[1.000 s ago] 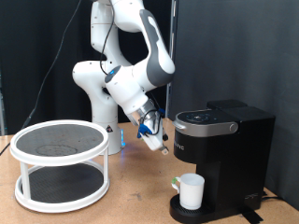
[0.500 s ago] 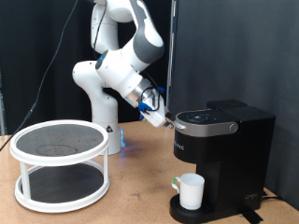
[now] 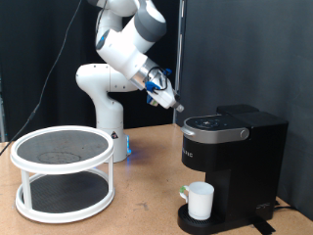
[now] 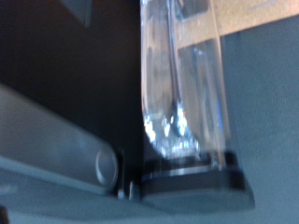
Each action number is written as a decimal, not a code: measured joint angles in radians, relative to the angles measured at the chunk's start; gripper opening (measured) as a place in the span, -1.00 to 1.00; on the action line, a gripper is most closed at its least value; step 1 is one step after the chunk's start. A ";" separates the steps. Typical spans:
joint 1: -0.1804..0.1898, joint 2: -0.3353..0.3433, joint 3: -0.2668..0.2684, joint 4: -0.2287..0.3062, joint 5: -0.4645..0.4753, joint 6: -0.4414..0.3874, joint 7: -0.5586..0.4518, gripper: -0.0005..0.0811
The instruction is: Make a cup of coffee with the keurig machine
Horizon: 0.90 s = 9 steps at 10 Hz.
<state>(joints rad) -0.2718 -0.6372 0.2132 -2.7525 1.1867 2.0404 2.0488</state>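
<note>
On my exterior view the keurig machine (image 3: 233, 166) fills the lower right of the frame with its lid down, and a white two-tier round rack (image 3: 63, 173) sits at lower left on the wooden table (image 3: 147, 201). The cup (image 3: 201, 200) stands on the machine's drip tray, handle toward frame left. The gripper (image 3: 174, 104) hangs at upper centre, just above the machine's top left corner; I cannot tell how far apart its fingers are.
</note>
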 joint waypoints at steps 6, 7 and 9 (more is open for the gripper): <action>-0.003 -0.086 -0.014 0.053 -0.031 -0.029 0.098 0.81; -0.008 -0.083 0.005 0.090 -0.096 -0.016 0.123 0.81; -0.054 -0.076 0.088 0.178 -0.339 -0.006 0.219 0.81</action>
<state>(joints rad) -0.3259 -0.7128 0.3008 -2.5747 0.8482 2.0344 2.2675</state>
